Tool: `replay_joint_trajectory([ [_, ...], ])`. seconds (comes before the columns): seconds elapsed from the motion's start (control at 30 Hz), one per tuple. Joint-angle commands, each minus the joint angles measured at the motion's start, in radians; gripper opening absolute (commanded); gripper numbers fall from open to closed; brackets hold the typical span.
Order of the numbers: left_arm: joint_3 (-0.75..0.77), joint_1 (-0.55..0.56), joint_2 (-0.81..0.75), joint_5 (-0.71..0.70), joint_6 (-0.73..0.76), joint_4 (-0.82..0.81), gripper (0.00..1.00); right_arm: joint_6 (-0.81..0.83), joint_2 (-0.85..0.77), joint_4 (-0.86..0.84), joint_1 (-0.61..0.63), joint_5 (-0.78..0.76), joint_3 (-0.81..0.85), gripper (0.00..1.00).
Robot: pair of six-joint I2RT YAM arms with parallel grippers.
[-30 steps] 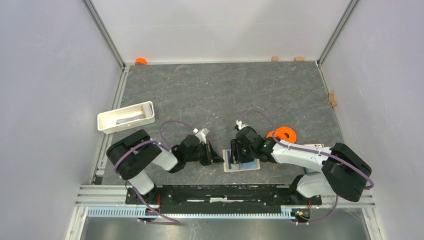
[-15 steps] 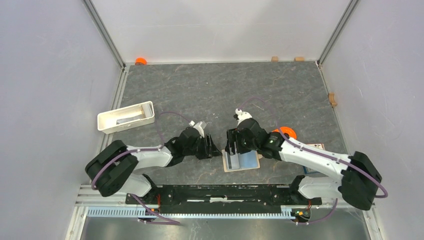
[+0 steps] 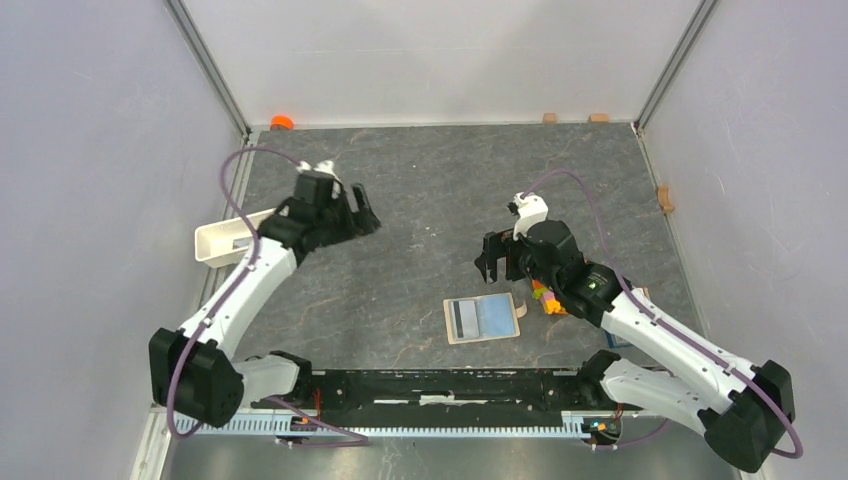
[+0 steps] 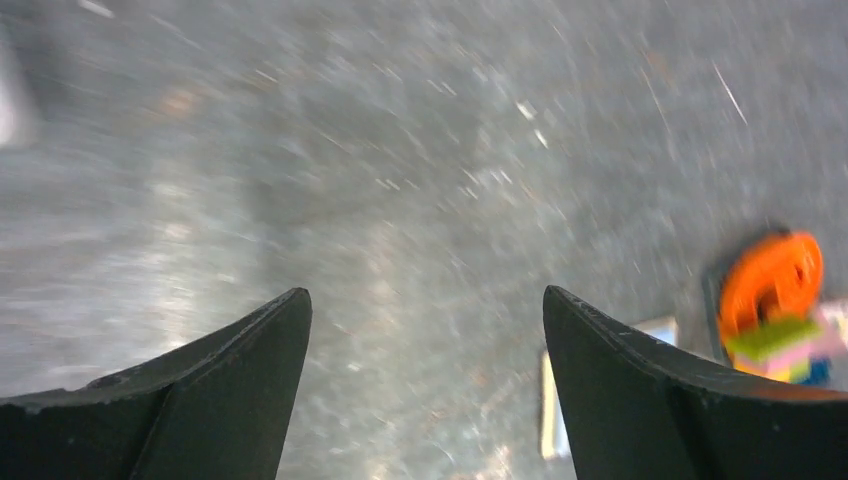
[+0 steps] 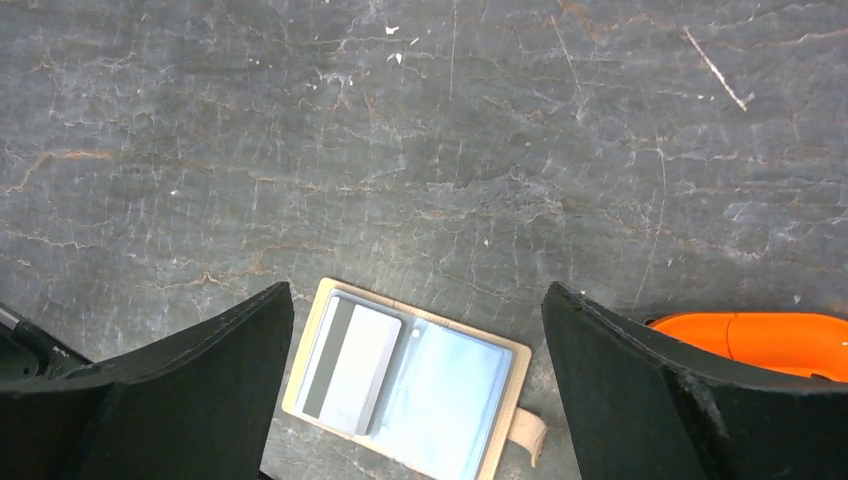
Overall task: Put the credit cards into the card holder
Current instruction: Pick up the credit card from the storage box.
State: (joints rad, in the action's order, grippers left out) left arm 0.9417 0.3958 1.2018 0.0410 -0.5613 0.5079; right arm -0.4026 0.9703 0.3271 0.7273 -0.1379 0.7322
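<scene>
- The card holder (image 3: 483,318), a small beige folding wallet with blue-grey see-through pockets, lies open and flat on the table. It is close to the front edge, about midway between the two arm bases.
- A thin grey plastic card with a dark stripe (image 5: 350,365) sits in the card holder's left pocket.
- The table top (image 3: 420,180) is dark grey and looks like stone, with pale scratches and thin brown lines.
- Plain pale walls (image 3: 430,50) stand on three sides, with metal rails (image 3: 205,60) running up the far corners.
- The left gripper (image 4: 425,300) is over the far left part of the table. Its fingers are spread wide with nothing between them, and its own camera view is blurry.
- The right gripper (image 5: 415,290) hangs just past the card holder, fingers spread wide and empty.
- A white rectangular tray (image 3: 215,245) sits at the left edge, partly behind the left arm.
- A round orange ring (image 5: 770,340) lies near the card holder's right side.
- A small orange thing (image 3: 281,122) sits in the far left corner.
- Little tan blocks (image 3: 549,117) sit along the far edge.
</scene>
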Motion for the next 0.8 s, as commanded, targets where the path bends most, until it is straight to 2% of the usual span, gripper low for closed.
replay_joint_trajectory([
  [0.0, 0.145, -0.182, 0.079, -0.078, 0.178, 0.219, 0.90, 0.069, -0.019, -0.083, -0.029, 0.057, -0.034, 0.98],
  [0.23, 0.290, -0.366, 0.274, -0.174, 0.220, 0.190, 0.74, 0.057, 0.005, -0.153, -0.050, 0.182, -0.072, 0.96],
  [0.4, 0.347, -0.409, 0.370, -0.232, 0.237, 0.152, 0.73, 0.056, 0.016, -0.154, -0.059, 0.210, -0.073, 0.95],
  [0.53, 0.378, -0.472, 0.436, -0.214, 0.243, 0.141, 0.71, 0.054, 0.013, -0.151, -0.064, 0.215, -0.080, 0.95],
  [0.77, 0.404, -0.506, 0.512, -0.212, 0.260, 0.125, 0.68, 0.037, 0.014, -0.147, -0.072, 0.222, -0.101, 0.94],
])
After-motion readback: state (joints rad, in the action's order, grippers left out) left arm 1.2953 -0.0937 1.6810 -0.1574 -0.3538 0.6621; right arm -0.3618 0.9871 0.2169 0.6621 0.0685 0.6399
